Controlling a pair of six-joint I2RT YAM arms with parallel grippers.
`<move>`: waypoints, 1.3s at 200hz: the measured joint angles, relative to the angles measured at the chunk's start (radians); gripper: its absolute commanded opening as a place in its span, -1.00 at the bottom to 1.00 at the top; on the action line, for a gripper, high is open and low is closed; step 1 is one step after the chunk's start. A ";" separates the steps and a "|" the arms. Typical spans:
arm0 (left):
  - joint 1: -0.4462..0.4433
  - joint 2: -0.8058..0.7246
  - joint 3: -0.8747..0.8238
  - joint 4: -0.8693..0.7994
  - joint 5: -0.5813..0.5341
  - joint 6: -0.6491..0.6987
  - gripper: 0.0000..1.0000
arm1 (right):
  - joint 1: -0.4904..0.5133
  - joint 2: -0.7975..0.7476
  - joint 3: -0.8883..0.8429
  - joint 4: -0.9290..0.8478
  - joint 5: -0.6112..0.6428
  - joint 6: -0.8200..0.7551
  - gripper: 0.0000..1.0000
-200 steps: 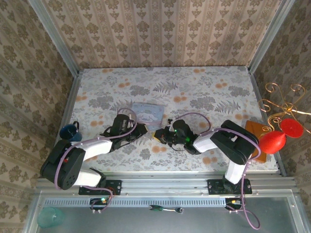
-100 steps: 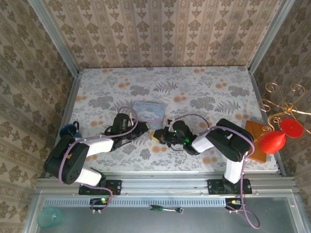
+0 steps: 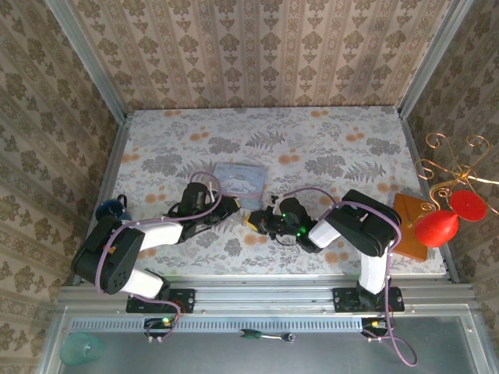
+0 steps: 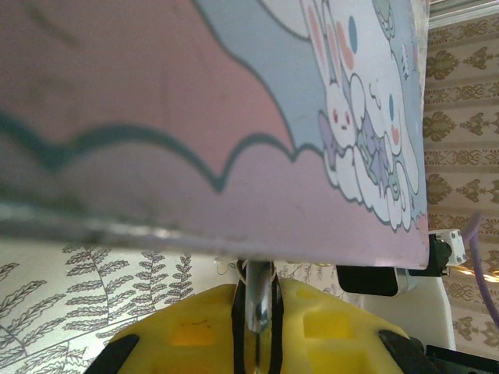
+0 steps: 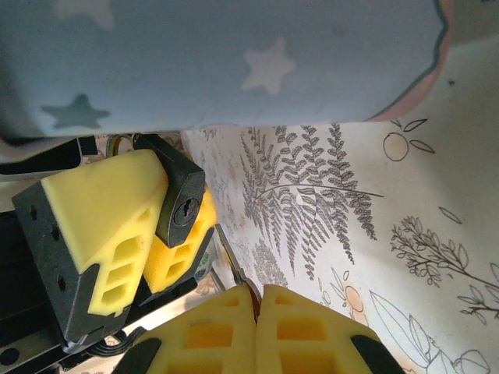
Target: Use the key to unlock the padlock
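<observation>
Near the middle of the table (image 3: 327, 140), at 6 o'clock from the pastel cartoon tin (image 3: 238, 180), the two grippers meet tip to tip in the top view. The left gripper (image 3: 228, 209) comes in from 9 o'clock and the right gripper (image 3: 251, 220) from 3 o'clock. The right wrist view shows the left gripper's yellow fingers (image 5: 109, 222) clamped on the small black padlock (image 5: 181, 199), whose keyhole faces that camera. At 6 o'clock in the same view, the right gripper's own fingers are pressed together on the thin metal key (image 5: 231, 265). Its blade points toward 11 o'clock, with the tip just beside the padlock's lower edge; contact cannot be told. The left wrist view shows a thin metal bit (image 4: 258, 292) rising between its yellow fingers, under the tin's edge
</observation>
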 measured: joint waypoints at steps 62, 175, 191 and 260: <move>0.000 0.019 -0.001 0.006 0.000 0.000 -0.84 | -0.009 0.000 -0.014 0.038 0.003 0.012 -1.00; -0.001 0.019 -0.002 0.006 0.000 0.000 -0.84 | -0.016 0.000 -0.016 0.050 0.003 0.015 -1.00; -0.001 0.019 -0.002 0.006 0.001 -0.001 -0.84 | -0.016 0.000 -0.016 0.050 0.003 0.017 -1.00; -0.002 0.019 -0.008 0.032 0.011 -0.023 -0.84 | -0.018 0.051 -0.016 0.103 0.003 0.037 -1.00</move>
